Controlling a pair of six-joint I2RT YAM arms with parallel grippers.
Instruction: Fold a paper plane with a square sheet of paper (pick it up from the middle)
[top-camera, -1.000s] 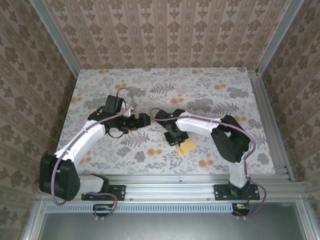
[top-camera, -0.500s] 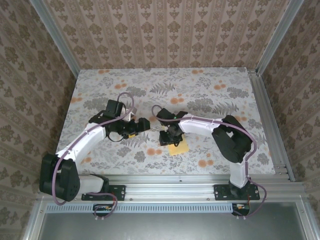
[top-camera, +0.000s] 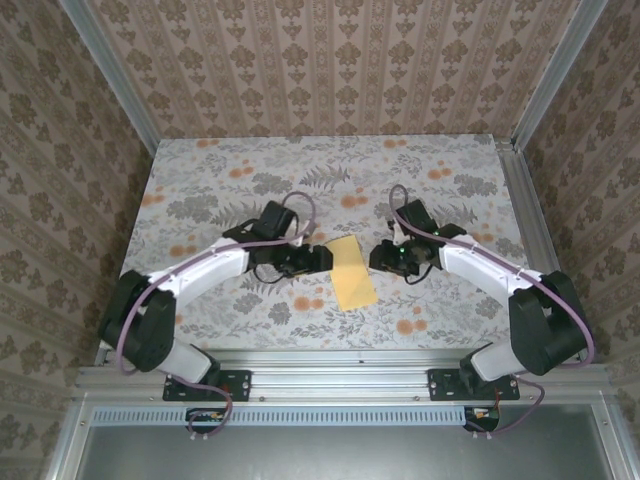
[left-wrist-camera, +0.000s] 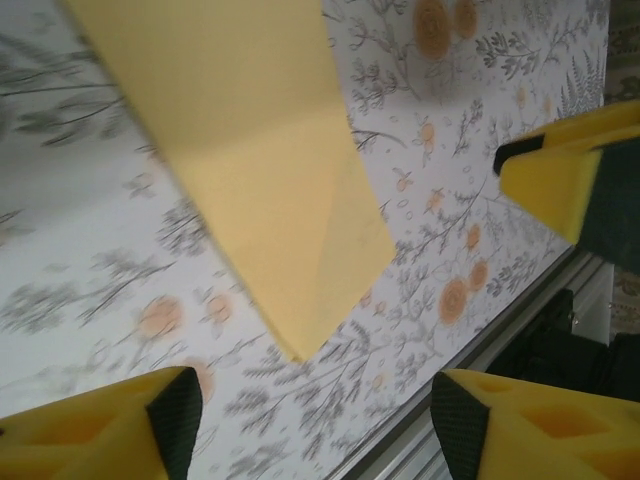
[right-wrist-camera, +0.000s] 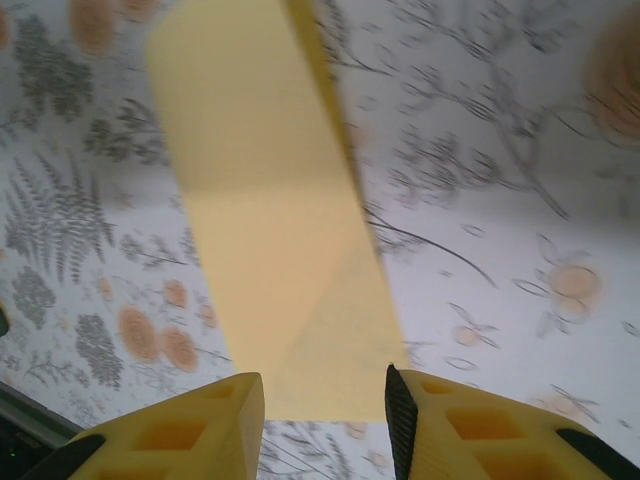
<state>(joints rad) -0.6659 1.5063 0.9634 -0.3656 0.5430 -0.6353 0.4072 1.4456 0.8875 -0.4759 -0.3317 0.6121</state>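
Observation:
The square sheet of paper (top-camera: 350, 272) lies flat on the flowered cloth, folded into a pale-yellow oblong with a diagonal crease near one end (left-wrist-camera: 250, 150) (right-wrist-camera: 270, 220). My left gripper (top-camera: 322, 258) hovers at the paper's left edge. In the left wrist view its jaws (left-wrist-camera: 310, 425) stand open over bare cloth, just short of the paper's corner. My right gripper (top-camera: 376, 258) faces it from the paper's right side. It is open too (right-wrist-camera: 325, 425), with the paper's end just beyond its tips, not pinched.
The flowered cloth (top-camera: 450, 180) covers the whole table. An aluminium rail (top-camera: 350, 360) runs along the near edge, close to the paper's near end. Patterned walls close in the back and both sides. A yellow finger of the right gripper (left-wrist-camera: 555, 170) shows in the left wrist view.
The right gripper let go of the paper and swung out to its right side. The left gripper came in to its left edge, jaws narrowing. The paper now lies uncovered.

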